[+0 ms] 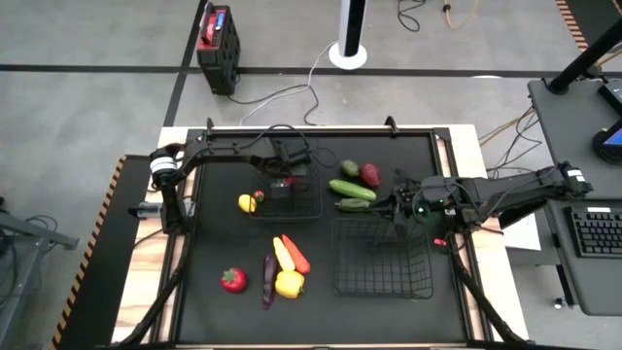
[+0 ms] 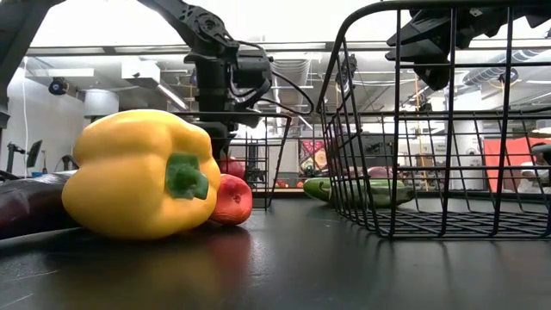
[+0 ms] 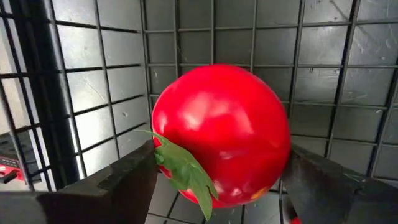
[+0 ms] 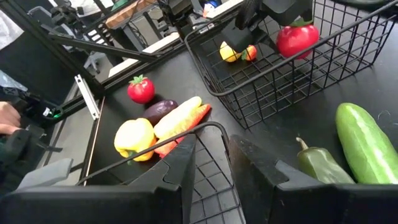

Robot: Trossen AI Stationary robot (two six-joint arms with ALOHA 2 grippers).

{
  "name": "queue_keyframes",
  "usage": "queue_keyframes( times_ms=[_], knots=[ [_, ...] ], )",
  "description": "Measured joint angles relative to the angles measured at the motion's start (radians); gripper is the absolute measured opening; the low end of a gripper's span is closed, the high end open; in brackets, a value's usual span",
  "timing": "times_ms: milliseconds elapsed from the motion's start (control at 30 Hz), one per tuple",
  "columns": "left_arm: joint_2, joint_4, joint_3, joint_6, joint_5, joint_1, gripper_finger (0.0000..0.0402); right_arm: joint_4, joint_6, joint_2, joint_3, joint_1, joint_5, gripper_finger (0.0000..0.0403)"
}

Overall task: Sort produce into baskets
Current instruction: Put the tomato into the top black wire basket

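Fingers [image 3: 124, 180] of left gripper [image 3: 214, 186] pinching round red toy tomato [image 3: 221, 134] over black wire-grid basket [image 1: 309, 199]; right gripper [image 4: 211, 168], at 3 o'clock, slightly spread.

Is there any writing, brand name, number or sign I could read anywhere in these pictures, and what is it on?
None can be read.
Red and black case on the floor beyond the table: any marking too small to read.
Keyboard on the side desk: key legends too small.
Posters on the room's far wall, low view: blurred, unreadable.
Produce, both baskets and both arms: no visible lettering.
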Motion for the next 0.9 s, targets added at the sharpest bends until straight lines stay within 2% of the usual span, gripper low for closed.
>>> queue_keyframes(
  times_ms=[733,900],
  knots=[
    [0.0,0.061,-0.049,-0.023,-0.003,0.0,0.0288,0.0,0.0,0.0,0.0,0.0,0.0,0.0091],
    [0.0,0.063,-0.049,-0.058,-0.003,0.0,0.0303,0.0,0.0,0.0,0.0,0.0,0.0,0.0091]
  ],
)
